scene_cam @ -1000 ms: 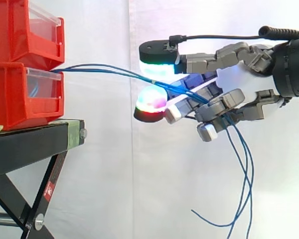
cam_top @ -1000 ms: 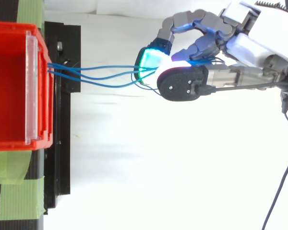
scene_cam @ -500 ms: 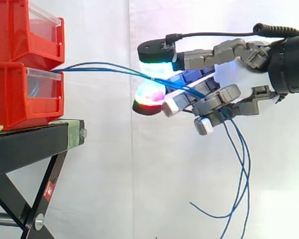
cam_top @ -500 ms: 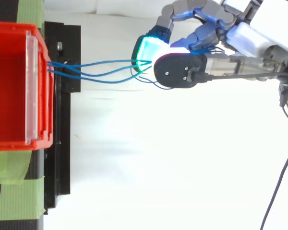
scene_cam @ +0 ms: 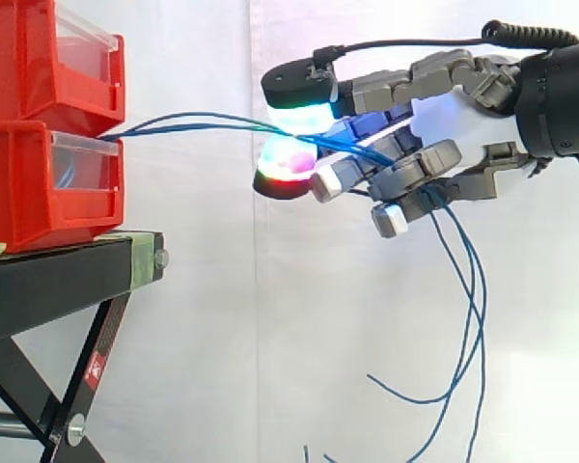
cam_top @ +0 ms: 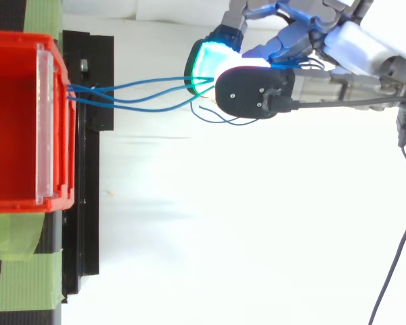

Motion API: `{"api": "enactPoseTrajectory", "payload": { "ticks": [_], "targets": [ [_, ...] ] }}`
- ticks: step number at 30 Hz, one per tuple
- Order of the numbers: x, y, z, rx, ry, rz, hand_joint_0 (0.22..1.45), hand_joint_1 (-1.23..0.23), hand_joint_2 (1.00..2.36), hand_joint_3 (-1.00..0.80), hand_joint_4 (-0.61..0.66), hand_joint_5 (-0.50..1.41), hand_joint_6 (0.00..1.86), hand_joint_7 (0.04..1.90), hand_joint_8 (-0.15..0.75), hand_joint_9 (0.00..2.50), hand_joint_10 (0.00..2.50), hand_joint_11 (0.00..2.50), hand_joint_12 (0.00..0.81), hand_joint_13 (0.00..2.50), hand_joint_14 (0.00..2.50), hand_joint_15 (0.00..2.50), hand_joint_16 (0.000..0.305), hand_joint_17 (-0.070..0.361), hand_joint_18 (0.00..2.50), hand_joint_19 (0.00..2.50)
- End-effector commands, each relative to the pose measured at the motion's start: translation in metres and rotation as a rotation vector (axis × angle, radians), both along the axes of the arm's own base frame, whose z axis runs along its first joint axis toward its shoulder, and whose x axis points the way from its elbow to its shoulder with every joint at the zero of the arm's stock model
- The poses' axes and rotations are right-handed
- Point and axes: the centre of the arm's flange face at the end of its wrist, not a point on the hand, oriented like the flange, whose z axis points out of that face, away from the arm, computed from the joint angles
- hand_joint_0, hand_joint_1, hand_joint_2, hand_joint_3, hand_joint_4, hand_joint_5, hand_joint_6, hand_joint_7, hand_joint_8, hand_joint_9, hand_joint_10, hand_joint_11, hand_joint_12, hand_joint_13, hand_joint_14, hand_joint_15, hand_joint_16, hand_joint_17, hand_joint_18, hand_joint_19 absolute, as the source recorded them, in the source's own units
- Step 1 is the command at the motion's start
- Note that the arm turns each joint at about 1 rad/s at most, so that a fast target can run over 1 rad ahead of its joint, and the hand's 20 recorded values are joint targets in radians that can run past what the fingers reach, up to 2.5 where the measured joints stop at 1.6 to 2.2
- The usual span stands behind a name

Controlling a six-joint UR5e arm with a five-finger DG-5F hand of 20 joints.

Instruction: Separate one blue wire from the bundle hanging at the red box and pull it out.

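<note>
The hand [scene_cam: 458, 116] has lifted slightly in the last second, its glowing pads [scene_cam: 299, 114] pinched on several blue wires [scene_cam: 193, 122], not one. The wires still reach from the lower red box [scene_cam: 29, 183], so I'd say none is separated yet.

The hand [scene_cam: 442, 123] reaches in level from the right, fingers [scene_cam: 417, 177] curled round blue wires [scene_cam: 203, 120].

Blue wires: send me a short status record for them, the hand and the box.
hand: fingers curled round the blue wires
blue wires: several strands stretch from the lower red box to the hand, loose ends hanging below it
separation: several strands enter the grip together
lower red box: on the black stand
</note>
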Motion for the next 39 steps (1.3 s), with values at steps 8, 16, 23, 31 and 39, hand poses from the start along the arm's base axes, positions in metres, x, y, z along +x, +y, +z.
{"api": "enactPoseTrajectory", "payload": {
  "ticks": [8,16,23,31,39],
  "targets": [
    [0.0005,0.0003,0.0014,-0.012,0.002,0.004,0.71,-0.87,1.04,-0.02,0.16,-0.22,0.87,1.09,0.311,0.93,0.01,1.36,0.323,1.12,1.69,1.34,0.045,0.101,0.94,1.27],
    [0.0005,0.0003,0.0014,-0.012,0.002,0.004,0.77,-0.91,1.04,-0.05,0.14,-0.26,0.88,1.07,0.288,0.79,0.01,1.37,0.323,1.02,1.72,1.34,0.046,0.103,0.87,1.27],
    [0.0006,0.0003,0.0015,-0.012,0.0,0.004,0.79,-0.94,1.03,-0.06,0.11,-0.29,0.86,1.1,0.248,0.65,0.01,1.58,0.324,0.91,1.92,1.28,0.046,0.103,0.82,1.18],
    [0.0005,0.0004,0.0014,-0.014,0.002,0.005,0.76,-0.98,1.02,-0.22,0.13,-0.29,0.85,1.08,0.259,0.63,0.01,1.57,0.325,0.92,1.81,1.31,0.047,0.105,0.84,1.12],
    [0.0007,0.0005,0.0015,-0.013,0.001,0.005,0.79,-0.99,1.01,-0.35,0.15,-0.29,0.85,1.08,0.26,0.62,0.01,1.55,0.33,0.91,1.82,1.31,0.046,0.103,0.82,1.1]
  ]
}}
